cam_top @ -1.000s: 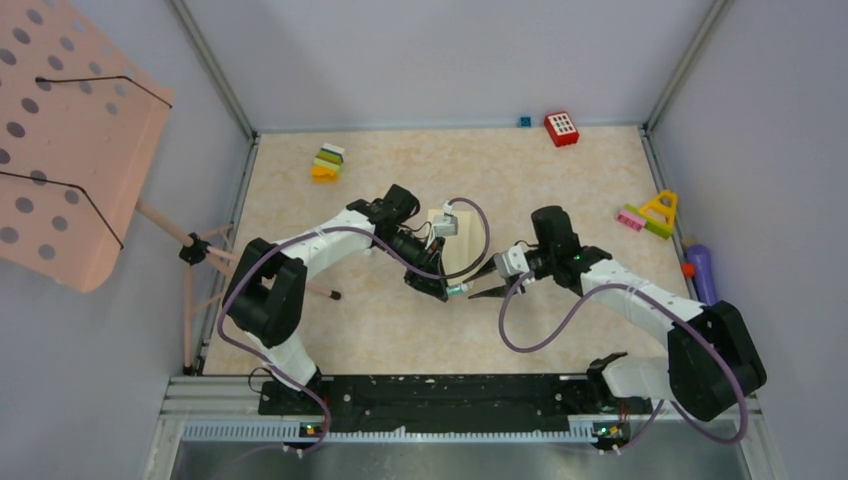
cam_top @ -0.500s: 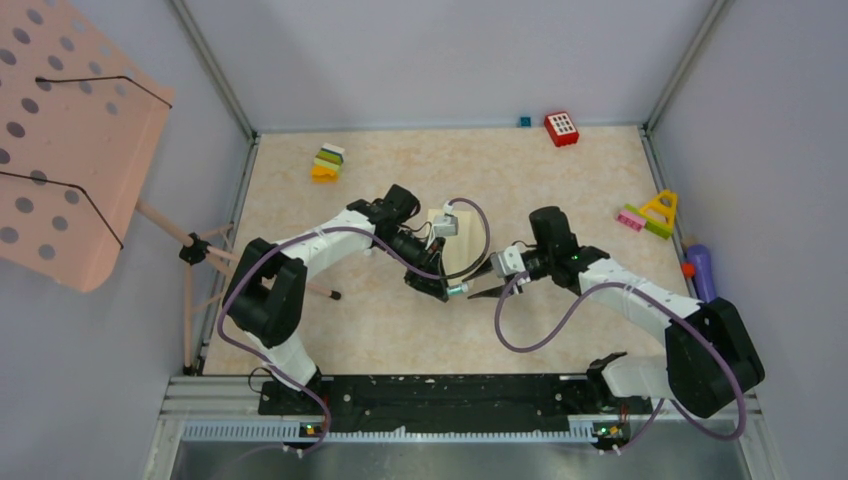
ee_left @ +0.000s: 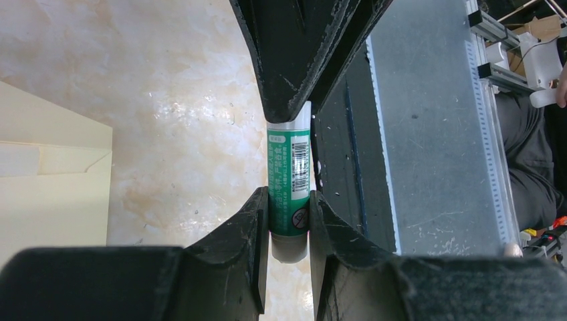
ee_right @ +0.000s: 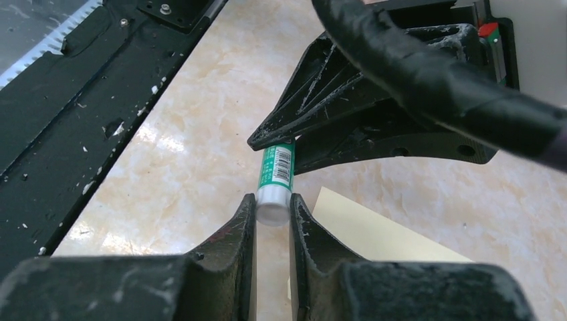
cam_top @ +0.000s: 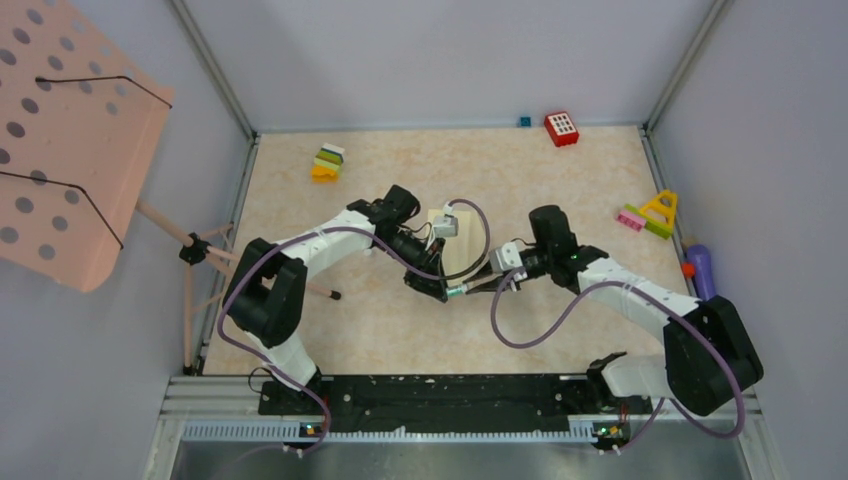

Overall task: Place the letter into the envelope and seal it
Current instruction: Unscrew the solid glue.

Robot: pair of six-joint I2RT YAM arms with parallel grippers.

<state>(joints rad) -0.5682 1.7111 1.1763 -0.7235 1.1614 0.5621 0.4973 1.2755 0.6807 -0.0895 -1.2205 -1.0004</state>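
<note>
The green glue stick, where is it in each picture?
Top external: mid-table, the green glue stick bridges the left tool and the right tool.
Left wrist: centre of the picture, pinched by the near fingers.
Right wrist: centre of the picture, its white end in the near fingers.
Shared landmark: the envelope beside it, at the left edge in left wrist, lower right in right wrist.

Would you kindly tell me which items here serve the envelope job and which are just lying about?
Job: pale yellow paper envelope; green-and-white glue stick tube.
Lying about: red white-dotted block; stacked coloured toy bricks; yellow triangular toy; pink perforated stand.
</note>
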